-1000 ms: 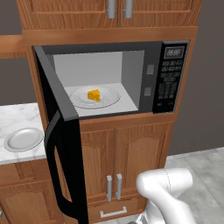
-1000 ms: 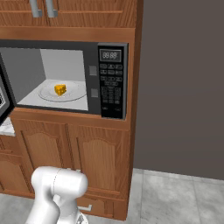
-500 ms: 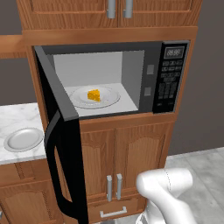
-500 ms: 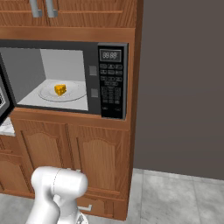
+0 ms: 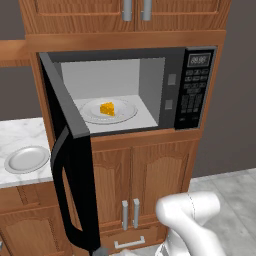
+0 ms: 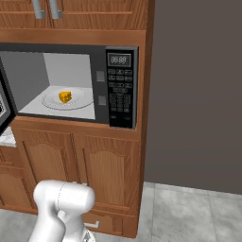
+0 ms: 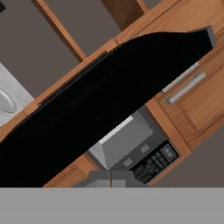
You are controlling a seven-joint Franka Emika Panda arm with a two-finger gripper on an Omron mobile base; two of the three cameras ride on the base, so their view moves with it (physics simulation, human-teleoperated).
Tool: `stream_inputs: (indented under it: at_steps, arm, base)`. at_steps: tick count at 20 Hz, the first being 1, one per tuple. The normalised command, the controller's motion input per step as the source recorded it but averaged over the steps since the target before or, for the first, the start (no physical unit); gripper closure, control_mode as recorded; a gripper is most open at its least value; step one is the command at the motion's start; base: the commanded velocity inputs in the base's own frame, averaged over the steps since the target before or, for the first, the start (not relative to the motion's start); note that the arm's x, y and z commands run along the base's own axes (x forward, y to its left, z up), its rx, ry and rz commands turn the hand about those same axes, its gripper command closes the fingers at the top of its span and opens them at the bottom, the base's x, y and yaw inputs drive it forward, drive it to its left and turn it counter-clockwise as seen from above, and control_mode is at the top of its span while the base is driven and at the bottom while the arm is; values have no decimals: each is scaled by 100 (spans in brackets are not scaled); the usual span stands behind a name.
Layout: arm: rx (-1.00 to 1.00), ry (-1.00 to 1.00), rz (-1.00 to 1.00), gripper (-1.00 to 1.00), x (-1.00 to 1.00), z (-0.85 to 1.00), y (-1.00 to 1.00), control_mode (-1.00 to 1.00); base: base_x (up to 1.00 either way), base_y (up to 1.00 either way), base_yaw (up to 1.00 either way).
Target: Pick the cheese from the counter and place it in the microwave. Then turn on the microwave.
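The cheese (image 5: pixel 107 108) (image 6: pixel 64 97) is a small orange wedge on a round glass plate (image 5: pixel 125 113) inside the microwave (image 5: pixel 170 85) (image 6: pixel 99 61). The microwave's black door (image 5: pixel 70 165) (image 7: pixel 109 100) hangs wide open to the left. Its button panel (image 5: pixel 195 88) (image 6: pixel 120 90) (image 7: pixel 155 162) is on the right side. My gripper (image 7: pixel 110 180) is shut with nothing in it. It sits low, below the open door, and looks up at the door's underside and the grey cavity. The counter (image 5: pixel 20 134) lies to the left of the microwave.
A round grey plate (image 5: pixel 26 159) rests on the counter. Wooden cabinet doors with silver handles (image 5: pixel 129 214) stand under the microwave, and more cabinets (image 5: pixel 135 10) are above it. A grey wall (image 6: pixel 198 94) and tiled floor (image 6: pixel 189 212) lie to the right.
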Motion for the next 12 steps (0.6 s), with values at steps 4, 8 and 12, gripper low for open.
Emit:
stream_inputs:
  at_steps: [4, 8, 12]
  arm:
    - [0, 0, 0, 100, 29, -29, 24, -100]
    - [0, 0, 0, 100, 29, -30, 24, -100]
    - [0, 0, 0, 100, 29, -29, 27, -100]
  base:
    - [0, 0, 0]
    - [0, 0, 0]
    - [0, 0, 0]
